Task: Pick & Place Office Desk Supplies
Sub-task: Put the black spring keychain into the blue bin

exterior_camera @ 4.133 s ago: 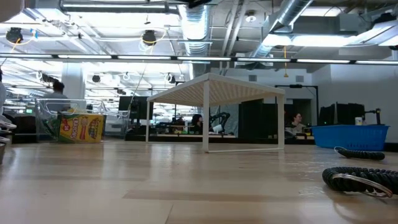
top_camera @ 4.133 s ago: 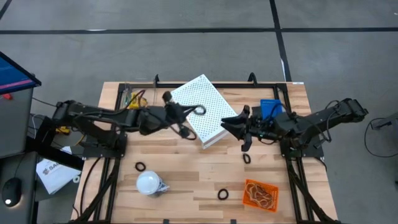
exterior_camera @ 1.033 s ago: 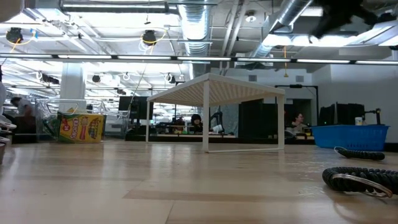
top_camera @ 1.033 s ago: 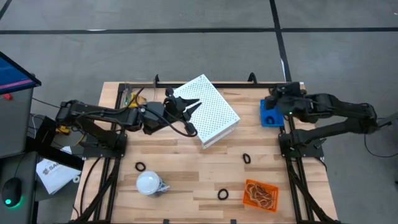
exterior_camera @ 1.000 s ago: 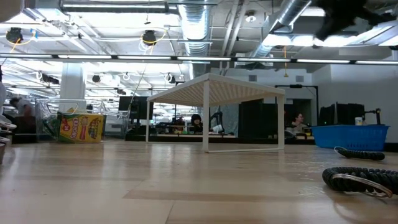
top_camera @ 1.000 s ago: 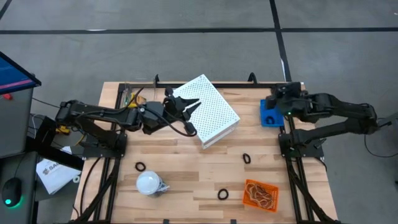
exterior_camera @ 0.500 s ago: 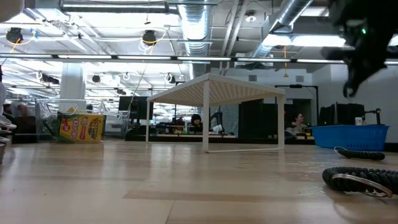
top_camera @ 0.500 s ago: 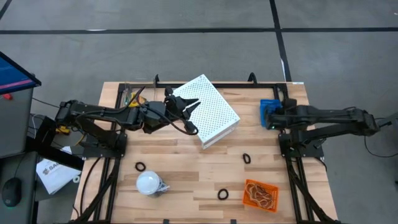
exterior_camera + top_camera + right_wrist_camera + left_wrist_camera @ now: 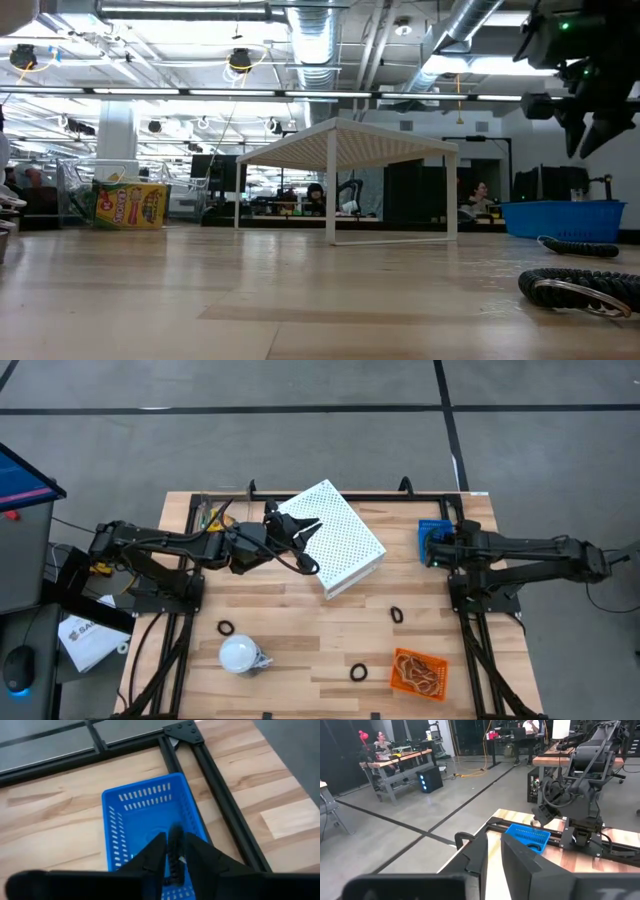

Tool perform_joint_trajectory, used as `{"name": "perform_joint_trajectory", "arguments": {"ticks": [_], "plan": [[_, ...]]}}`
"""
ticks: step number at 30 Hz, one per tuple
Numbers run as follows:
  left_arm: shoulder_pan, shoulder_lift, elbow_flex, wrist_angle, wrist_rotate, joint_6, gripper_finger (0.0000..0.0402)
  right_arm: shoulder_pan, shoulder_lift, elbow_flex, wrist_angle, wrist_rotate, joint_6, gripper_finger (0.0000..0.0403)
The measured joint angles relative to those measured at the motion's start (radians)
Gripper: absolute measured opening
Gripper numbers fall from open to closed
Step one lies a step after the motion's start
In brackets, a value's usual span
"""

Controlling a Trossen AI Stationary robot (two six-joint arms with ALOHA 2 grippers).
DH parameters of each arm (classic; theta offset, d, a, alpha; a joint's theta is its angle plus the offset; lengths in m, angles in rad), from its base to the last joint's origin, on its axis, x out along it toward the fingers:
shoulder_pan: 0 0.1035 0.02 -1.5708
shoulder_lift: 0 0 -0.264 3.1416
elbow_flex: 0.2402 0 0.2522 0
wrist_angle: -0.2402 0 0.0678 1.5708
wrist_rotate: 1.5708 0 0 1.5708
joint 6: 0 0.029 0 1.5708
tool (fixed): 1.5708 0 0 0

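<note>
My right gripper hangs over the blue basket at the table's far right, pointing down, with a small black ring below its fingers. In the low view it sits above the basket. My left gripper hovers slightly open over the white perforated box, holding nothing. Three more black rings lie flat on the wood. A crayon box stands at the far left. My right gripper has nothing pinched between its two fingers. The fingers come from above, slanting down. The ring is down in the basket, below them.
An orange tray of tan rubber bands sits near the front right. A white bulb-like object lies near the front left. The black frame rail runs close beside the basket. Bare wood lies in the table's middle.
My right gripper has come down toward the blue basket, tipping to point more steeply down and rolling about its own line.
</note>
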Motion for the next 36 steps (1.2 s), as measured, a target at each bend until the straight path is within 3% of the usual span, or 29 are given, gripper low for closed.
{"name": "perform_joint_trajectory", "arguments": {"ticks": [10, 16, 22, 27, 32, 36], "plan": [[0.000, 0.001, 0.000, -0.002, 0.000, -0.016, 0.0041, -0.002, -0.021, -0.001, 0.061, -0.001, -0.040, 0.0146], [0.000, 0.000, 0.001, -0.115, 0.026, -0.023, 0.0044, 0.105, -0.096, -0.001, 0.322, -0.004, -0.225, 0.0174], [0.001, -0.064, 0.003, -0.425, 0.193, -0.141, 0.0044, 0.228, -0.119, 0.000, 0.528, -0.002, -0.319, 0.0169], [0.007, -0.108, 0.002, -0.850, 0.400, -0.308, 0.0045, 0.295, -0.109, 0.000, 0.593, -0.003, -0.341, 0.0159], [0.011, -0.147, 0.001, -1.233, 0.534, -0.468, 0.0067, 0.329, -0.110, 0.000, 0.632, -0.002, -0.344, 0.0156], [0.017, -0.192, -0.030, -1.328, 0.716, -0.522, 0.0102, 0.334, -0.111, 0.000, 0.648, -0.003, -0.343, 0.0157]]}}
